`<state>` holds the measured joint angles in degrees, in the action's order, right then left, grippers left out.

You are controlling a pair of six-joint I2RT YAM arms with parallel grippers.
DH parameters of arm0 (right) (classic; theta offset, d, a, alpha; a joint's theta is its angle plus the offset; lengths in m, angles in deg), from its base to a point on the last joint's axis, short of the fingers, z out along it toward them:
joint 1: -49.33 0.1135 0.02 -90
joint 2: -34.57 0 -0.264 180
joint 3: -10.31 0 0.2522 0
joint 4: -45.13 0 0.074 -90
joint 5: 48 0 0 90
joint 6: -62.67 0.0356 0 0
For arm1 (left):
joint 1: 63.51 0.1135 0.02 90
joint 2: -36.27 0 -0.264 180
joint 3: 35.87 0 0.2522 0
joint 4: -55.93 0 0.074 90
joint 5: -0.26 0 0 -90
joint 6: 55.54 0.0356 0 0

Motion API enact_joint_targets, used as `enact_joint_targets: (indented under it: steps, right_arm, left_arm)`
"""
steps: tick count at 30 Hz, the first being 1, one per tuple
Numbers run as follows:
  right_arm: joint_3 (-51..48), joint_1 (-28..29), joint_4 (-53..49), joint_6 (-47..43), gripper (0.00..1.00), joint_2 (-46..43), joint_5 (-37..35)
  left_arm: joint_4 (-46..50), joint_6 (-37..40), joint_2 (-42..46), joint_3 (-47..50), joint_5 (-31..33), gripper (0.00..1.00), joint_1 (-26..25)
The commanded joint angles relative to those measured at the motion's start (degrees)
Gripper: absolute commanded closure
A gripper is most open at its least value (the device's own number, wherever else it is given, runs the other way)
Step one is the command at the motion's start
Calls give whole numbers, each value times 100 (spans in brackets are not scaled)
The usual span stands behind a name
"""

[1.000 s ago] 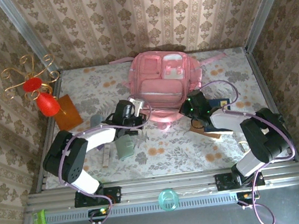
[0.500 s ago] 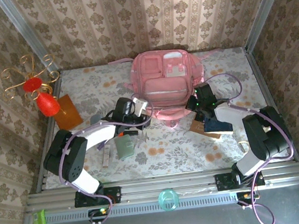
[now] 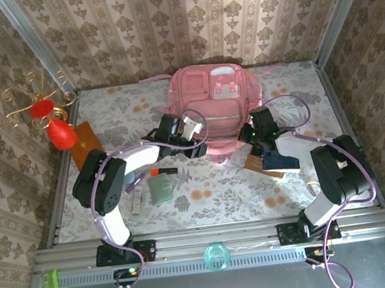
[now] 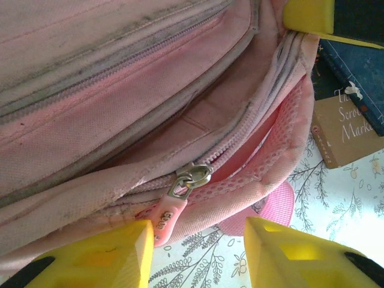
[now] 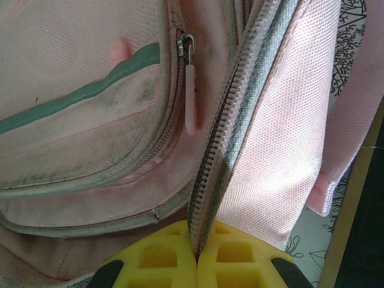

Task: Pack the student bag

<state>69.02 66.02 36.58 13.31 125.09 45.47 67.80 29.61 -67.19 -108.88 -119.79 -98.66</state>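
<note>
The right end effector point(image 5: 197, 241) pinches the student bag point(image 5: 90, 126); left end effector point(image 4: 197, 233) gapes.

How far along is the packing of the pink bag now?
Done: the main zip of the student bag is partly open. In hand: the right gripper is shut on the zip edge; the left gripper is open with the zip slider between its fingers. Left: the books, the grey pouch and the orange pen lie on the table, outside the bag.

The soft pink student bag point(image 3: 213, 107) lies flat, front pockets up, its near-edge zip partly open.
</note>
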Motion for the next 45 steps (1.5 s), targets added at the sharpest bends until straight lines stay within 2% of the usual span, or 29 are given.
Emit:
enact_joint_targets:
  steps: [1,6,8,11,17,26,31,40,45]
  right_arm:
    - [97,-6,304,-39,100,113,171]
    - [84,-6,323,-39,100,149,190]
    - [84,-16,329,-38,100,157,190]
    - [75,-11,370,-13,100,177,215]
    - [32,-15,422,26,100,234,224]
    - [38,-16,452,24,100,219,247]
    - [14,-16,489,40,100,261,289]
    - [-14,-106,386,-87,100,158,172]
    - [5,-160,299,-196,100,133,161]
  left_arm:
    - [203,157,-130,-150,-16,55,0]
    - [432,255,-27,-150,333,52,146]
    - [401,147,-18,-116,342,43,193]
    - [296,93,-23,-80,376,42,177]
    - [186,-53,-187,-311,18,43,73]
    - [255,-108,-444,-522,244,50,-65]
    - [202,-71,-516,-534,450,61,-131]
    - [22,8,-355,-278,873,100,-114]
    - [-79,16,-217,-128,1018,100,-81]
